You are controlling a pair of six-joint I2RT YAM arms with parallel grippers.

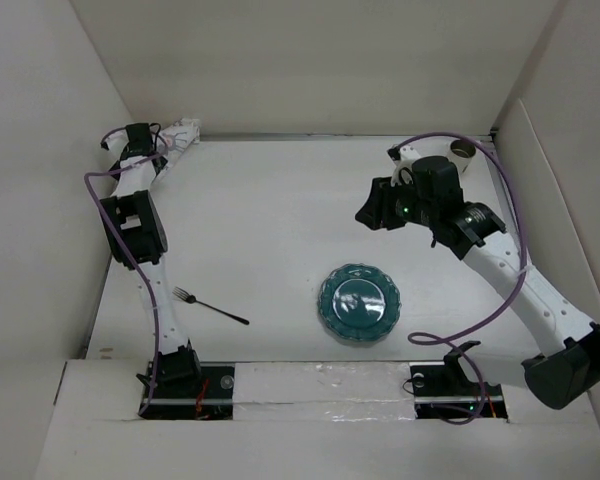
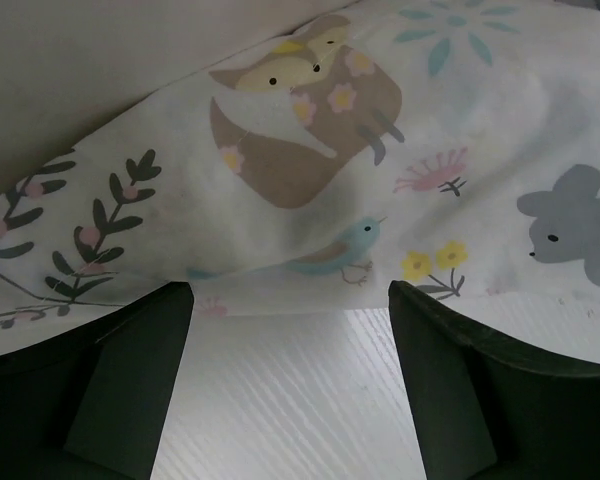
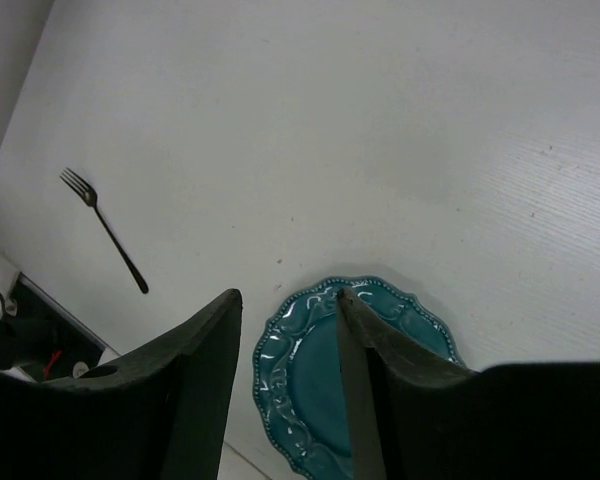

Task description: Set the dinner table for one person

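The dinner table [image 1: 280, 220] is the large white tabletop. A teal scalloped plate [image 1: 358, 303] lies near its front middle, and a dark fork [image 1: 212, 307] lies to the plate's left. My left gripper [image 1: 168, 138] is at the far left corner, open, low over the table. Its fingertips [image 2: 170, 300] reach the edge of a bunched white placemat [image 2: 310, 170] with animal prints; nothing is between them. My right gripper [image 1: 370, 212] hangs open and empty above the table, behind the plate. In its wrist view the plate [image 3: 300, 370] and the fork [image 3: 105, 232] lie below it.
White walls close in the table on the left, back and right. A small round brownish cup-like thing [image 1: 463, 150] stands in the far right corner behind the right arm. Purple cables loop off both arms.
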